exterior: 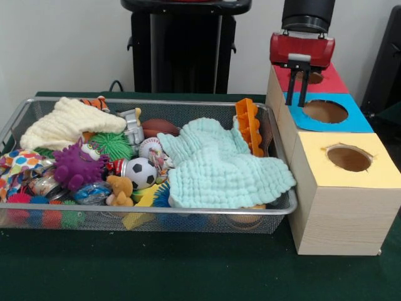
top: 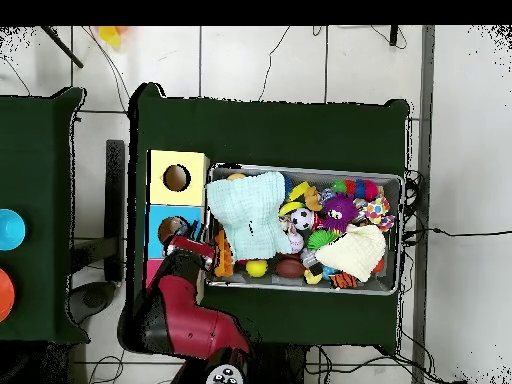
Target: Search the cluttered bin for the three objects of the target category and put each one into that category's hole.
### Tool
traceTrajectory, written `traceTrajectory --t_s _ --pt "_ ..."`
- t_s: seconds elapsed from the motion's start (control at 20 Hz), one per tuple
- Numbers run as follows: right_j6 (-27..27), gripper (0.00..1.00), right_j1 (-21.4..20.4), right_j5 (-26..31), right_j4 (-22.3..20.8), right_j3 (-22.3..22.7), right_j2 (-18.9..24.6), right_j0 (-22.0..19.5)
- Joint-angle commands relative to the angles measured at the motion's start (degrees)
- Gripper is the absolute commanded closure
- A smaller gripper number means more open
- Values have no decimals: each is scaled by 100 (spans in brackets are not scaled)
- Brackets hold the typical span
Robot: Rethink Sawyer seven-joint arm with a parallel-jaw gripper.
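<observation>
Silver mesh of the bin [exterior: 285,210] sits nearest me, heaped with toys and a mint cloth [exterior: 219,166]. Beside it, past the yellow box [exterior: 341,200], I see the blue-topped box's hole [exterior: 325,111]. My gripper [exterior: 298,100] hangs just above that blue top, its thin fingers [exterior: 304,88] slightly parted, holding nothing.

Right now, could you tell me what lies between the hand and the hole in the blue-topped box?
Nothing: in the front view the hand hangs open just left of the hole, with only bare blue top between them.
</observation>
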Motion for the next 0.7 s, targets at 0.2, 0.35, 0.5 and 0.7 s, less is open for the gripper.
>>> traceTrajectory --t_s 0.2,0.35,0.5,0.7 --pt "774 100 -234 515 -934 -385 428 -865" --pt "735 100 -124 453 -1332 -565 559 -1213" --pt "682 100 -79 475 -1658 -740 665 -1492" --pt "680 100 -18 461 -1959 -867 747 -1716"
